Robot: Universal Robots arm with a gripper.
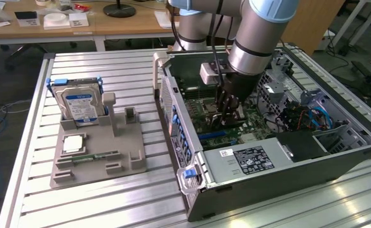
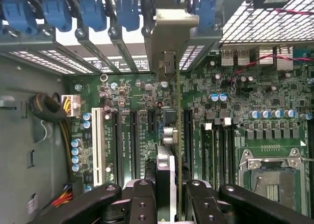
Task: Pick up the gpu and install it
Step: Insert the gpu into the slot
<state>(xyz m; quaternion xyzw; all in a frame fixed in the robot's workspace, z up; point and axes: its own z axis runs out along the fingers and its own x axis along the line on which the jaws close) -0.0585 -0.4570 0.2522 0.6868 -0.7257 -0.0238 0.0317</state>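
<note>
Gripper down inside the computer case, gpu clamped edge-on over the motherboard.

Exterior view: the gripper (image 1: pixel 229 108) reaches into the open computer case (image 1: pixel 337 164) on the slatted table (image 1: pixel 109 209), low over the motherboard (image 1: pixel 233 130); a hard drive (image 1: pixel 79 104) stands in a grey holder (image 1: pixel 96 156) well apart, at the exterior view's left. Wrist view: the fingers (image 2: pixel 142 199) are closed on the gpu (image 2: pixel 167 160), held upright between expansion slots (image 2: pixel 133 135), its silver bracket (image 2: pixel 169 42) against the case's rear slot openings.
</note>
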